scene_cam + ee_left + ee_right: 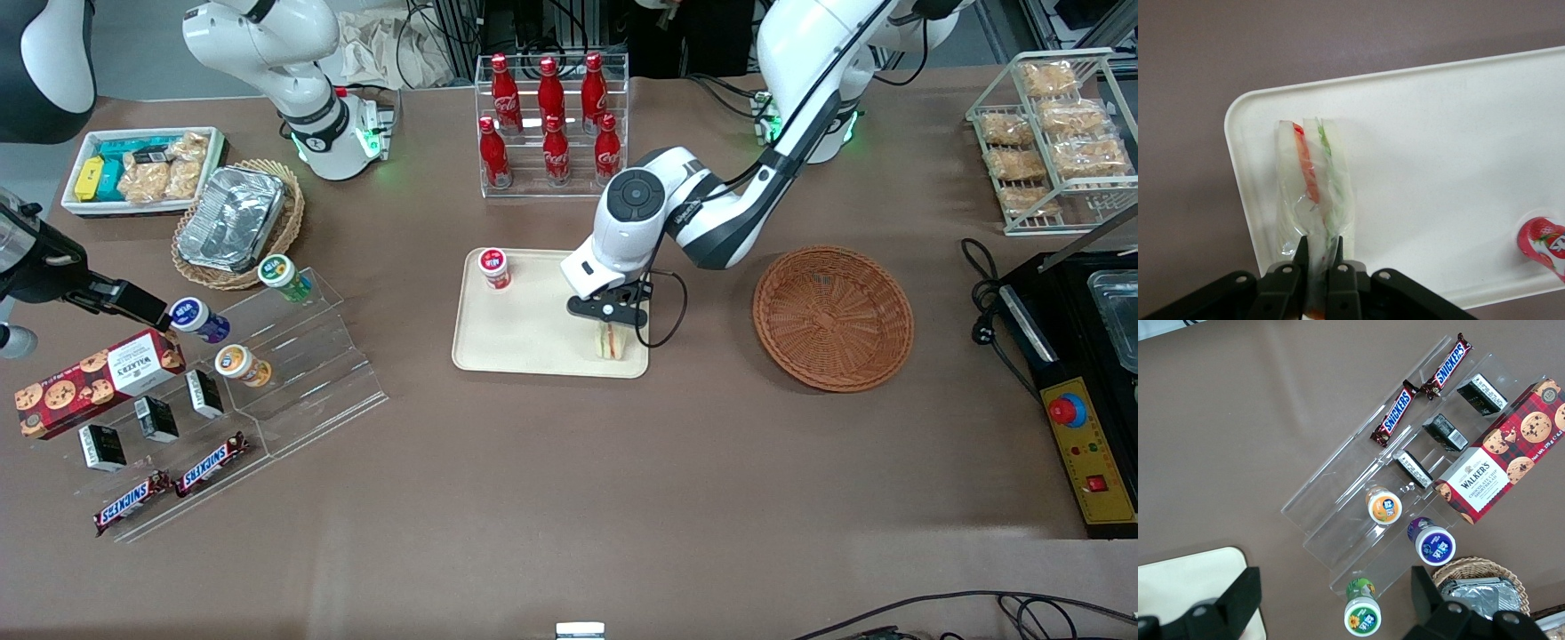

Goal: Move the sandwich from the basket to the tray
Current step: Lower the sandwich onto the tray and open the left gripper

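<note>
The sandwich (pixel 610 341) (pixel 1313 190), a clear-wrapped wedge with orange and green filling, stands on the cream tray (pixel 520 342) (pixel 1438 133) at the corner nearest the front camera and the basket. My gripper (pixel 612 322) (pixel 1318 248) is directly above it, shut on the sandwich, a finger pressing each face. The reddish-brown wicker basket (pixel 833 317) lies empty beside the tray, toward the working arm's end of the table.
A red-capped strawberry cup (pixel 494 268) (pixel 1543 245) stands on the tray's corner farthest from the camera. A rack of cola bottles (pixel 551 120) is farther back. A clear tiered stand (pixel 267 356) with snacks sits toward the parked arm's end. A black machine (pixel 1080 373) stands past the basket.
</note>
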